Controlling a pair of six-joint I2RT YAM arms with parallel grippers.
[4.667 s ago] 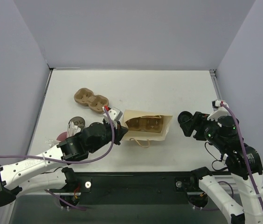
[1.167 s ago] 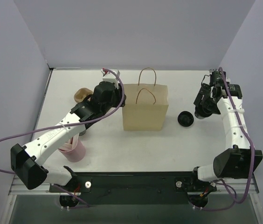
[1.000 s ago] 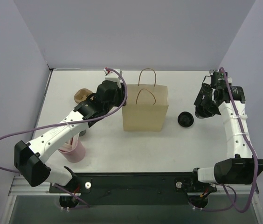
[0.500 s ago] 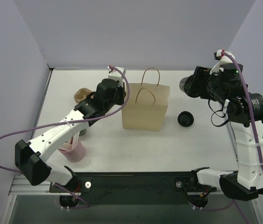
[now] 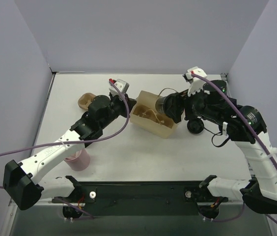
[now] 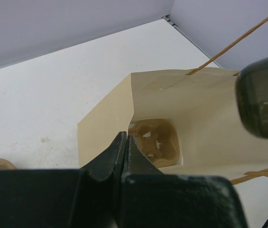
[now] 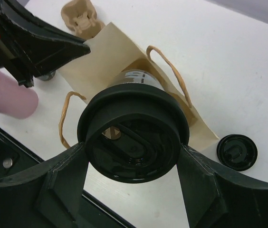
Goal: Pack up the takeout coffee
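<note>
The takeout coffee (image 5: 164,104) is a small black cup with a dark lid (image 7: 133,137). My right gripper (image 5: 172,106) is shut on it and holds it on its side at the mouth of the tan paper bag (image 5: 154,122). The bag is tipped, its opening facing the cup. My left gripper (image 5: 128,105) is shut on the bag's rim, seen in the left wrist view (image 6: 126,141). A brown pulp tray (image 6: 155,140) lies inside the bag. The cup's side shows at the right of that view (image 6: 262,102).
A loose black lid (image 5: 196,126) lies on the table right of the bag. A pink cup with pale sticks (image 5: 77,160) stands near the front left. Another brown pulp tray (image 5: 86,101) lies behind my left arm. Walls close in the back and both sides.
The bag stood upright before and is now tipped with its mouth open. My right arm has swung left with the cup, from beside the bag to its mouth.
</note>
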